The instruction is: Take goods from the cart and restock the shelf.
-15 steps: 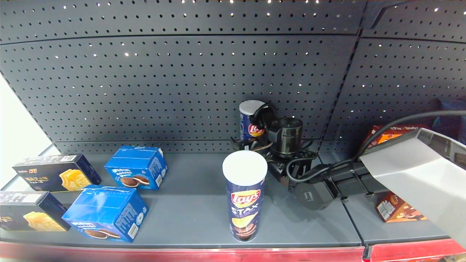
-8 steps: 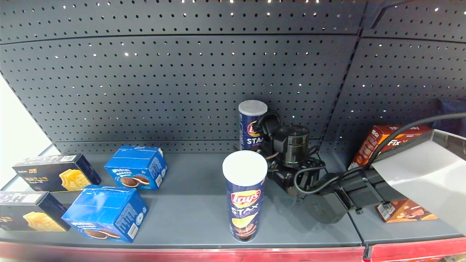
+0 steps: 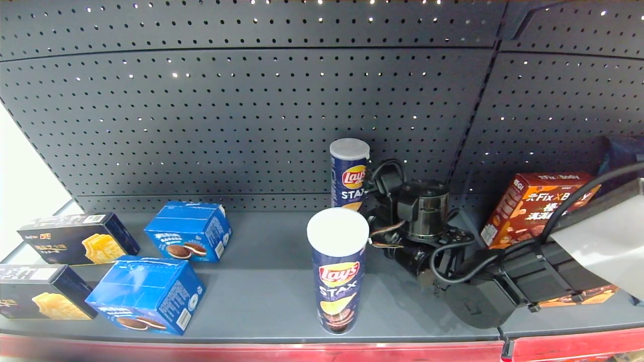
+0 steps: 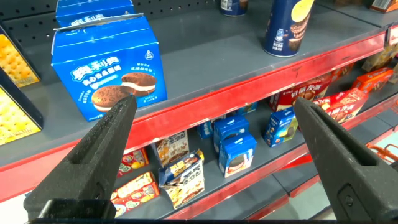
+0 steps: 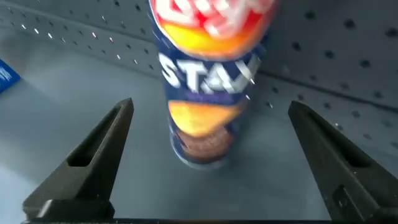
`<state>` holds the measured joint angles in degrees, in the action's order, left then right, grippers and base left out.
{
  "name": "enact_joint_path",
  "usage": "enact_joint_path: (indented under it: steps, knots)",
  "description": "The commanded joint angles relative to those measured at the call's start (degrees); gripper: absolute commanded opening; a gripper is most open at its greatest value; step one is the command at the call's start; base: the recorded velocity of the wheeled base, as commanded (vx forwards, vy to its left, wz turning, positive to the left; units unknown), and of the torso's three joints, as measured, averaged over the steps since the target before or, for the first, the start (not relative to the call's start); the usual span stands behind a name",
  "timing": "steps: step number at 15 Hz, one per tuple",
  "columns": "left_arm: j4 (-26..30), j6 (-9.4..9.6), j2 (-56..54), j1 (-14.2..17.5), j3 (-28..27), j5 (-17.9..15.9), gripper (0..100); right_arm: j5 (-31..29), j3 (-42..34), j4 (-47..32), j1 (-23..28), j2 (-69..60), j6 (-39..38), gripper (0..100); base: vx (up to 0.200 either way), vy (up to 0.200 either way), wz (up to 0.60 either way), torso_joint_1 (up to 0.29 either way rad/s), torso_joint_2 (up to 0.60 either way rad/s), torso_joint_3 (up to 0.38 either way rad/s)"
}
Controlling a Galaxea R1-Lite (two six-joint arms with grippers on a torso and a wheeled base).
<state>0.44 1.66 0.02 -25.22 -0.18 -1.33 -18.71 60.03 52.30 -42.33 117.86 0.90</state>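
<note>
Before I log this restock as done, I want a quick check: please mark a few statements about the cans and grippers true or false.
1. The rear can and the front can both stand upright on the shelf. True.
2. The right gripper is shut on the rear can. False: it is open, with its fingers apart from the can.
3. The front blue box sits left of the front can. True.
4. The left gripper holds a box. False: it is open and empty.
</note>
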Motion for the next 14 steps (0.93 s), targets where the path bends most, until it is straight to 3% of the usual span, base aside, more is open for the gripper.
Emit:
enact_joint_path:
  steps: [1,8,14]
  knots:
    - [0.00,0.01,-0.02,0.00,0.01,0.01,100,-0.01,-2.63,0.09,0.84,-2.37,0.06,100,0.000,0.000,0.00,0.000,0.00,0.000]
    - [0.00,0.01,-0.02,0.00,0.01,0.01,100,-3.79,-7.12,-0.44,5.94,-5.09,0.33,100,0.000,0.000,0.00,0.000,0.00,0.000]
    - [0.00,0.01,-0.02,0.00,0.01,0.01,100,-4.14,-2.90,-0.44,9.54,-1.40,0.15,100,0.000,0.000,0.00,0.000,0.00,0.000]
